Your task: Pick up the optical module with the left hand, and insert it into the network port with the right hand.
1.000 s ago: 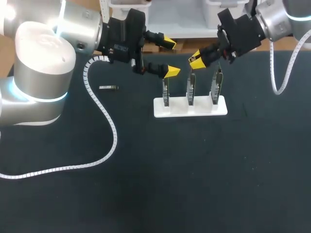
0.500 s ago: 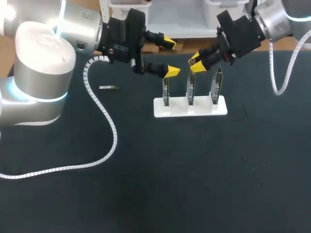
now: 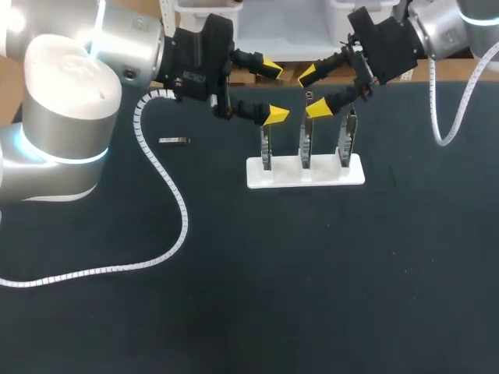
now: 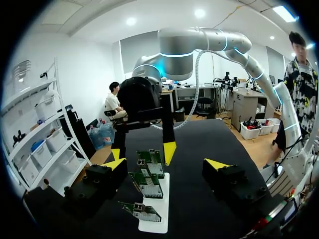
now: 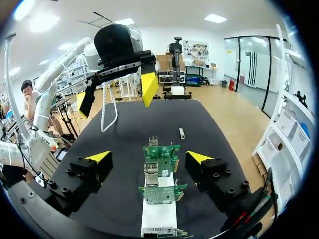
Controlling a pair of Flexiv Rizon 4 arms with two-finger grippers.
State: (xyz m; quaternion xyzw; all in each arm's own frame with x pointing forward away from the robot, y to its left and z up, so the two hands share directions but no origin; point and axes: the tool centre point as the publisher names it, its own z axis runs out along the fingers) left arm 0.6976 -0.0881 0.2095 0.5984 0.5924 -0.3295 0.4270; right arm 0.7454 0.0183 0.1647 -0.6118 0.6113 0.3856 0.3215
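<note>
Table (image 3: pixel 312 296): dark matte top, filling most of the head view.

White base (image 3: pixel 284 176): flat rectangular block lying on the table, at about 12 o'clock from the table's middle. Its long axis runs 9 to 3 o'clock.

Three circuit boards stand upright on the base in one row along that axis: left board (image 3: pixel 266 148), middle board (image 3: pixel 306 146), right board (image 3: pixel 346 142). From above they show edge-on. They are evenly spaced and none touches its neighbour.

The base reaches a little past the outer boards at both the 9 and the 3 o'clock ends.

In the wrist views the boards are green, with their faces parallel, one behind another along the base.
</note>
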